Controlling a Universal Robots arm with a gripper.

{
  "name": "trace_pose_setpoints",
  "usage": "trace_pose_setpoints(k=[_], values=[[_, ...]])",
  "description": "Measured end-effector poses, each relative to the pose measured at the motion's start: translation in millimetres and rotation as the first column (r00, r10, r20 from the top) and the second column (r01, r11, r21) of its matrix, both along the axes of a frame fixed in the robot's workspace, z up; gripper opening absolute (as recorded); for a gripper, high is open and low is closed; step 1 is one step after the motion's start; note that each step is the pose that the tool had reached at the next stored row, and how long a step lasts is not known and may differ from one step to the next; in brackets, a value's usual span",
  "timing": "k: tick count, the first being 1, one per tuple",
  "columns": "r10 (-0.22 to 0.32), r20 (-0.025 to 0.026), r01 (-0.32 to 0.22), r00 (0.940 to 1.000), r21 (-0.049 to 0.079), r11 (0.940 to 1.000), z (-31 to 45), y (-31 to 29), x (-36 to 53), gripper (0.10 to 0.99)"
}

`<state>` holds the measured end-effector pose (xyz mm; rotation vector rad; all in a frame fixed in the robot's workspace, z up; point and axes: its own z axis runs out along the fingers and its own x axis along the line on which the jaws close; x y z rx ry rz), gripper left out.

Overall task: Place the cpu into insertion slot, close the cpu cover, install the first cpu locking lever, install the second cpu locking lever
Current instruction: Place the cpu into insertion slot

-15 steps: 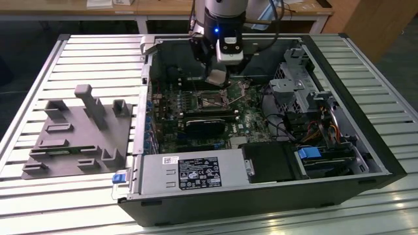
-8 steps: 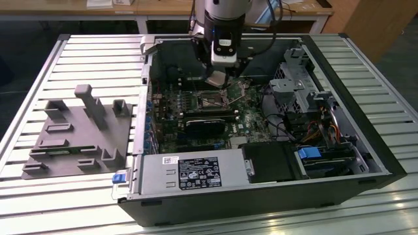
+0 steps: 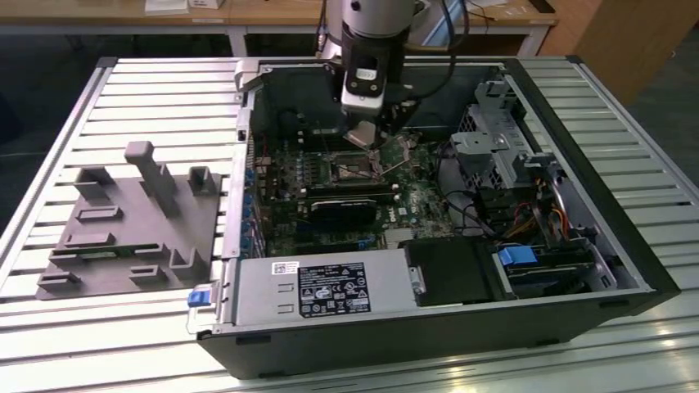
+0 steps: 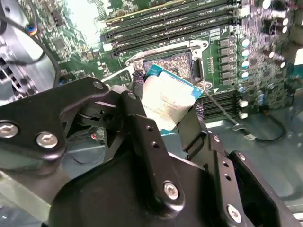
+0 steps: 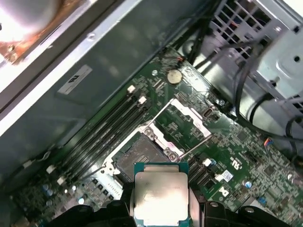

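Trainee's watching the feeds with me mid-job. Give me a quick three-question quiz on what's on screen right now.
1. True or false: the small square silver-beige metal cpu is seated in the black-framed square insertion slot.
2. What is the claw shut on? A) the cpu cover B) the cpu C) nothing
3. Fill in: the thin silvery metal cpu cover is swung ____.
Key: 1 false, the claw holds it and the slot's dark centre is bare; 2 B; 3 open.
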<state>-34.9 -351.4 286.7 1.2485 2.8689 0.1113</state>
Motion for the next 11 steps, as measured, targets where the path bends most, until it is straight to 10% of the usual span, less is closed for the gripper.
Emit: trace_pose_setpoints(k=[11], values=[[-0.2,-0.0001,0.2,0.9799,0.0,0.9799,-6.4,0.0,0.0,0.541]])
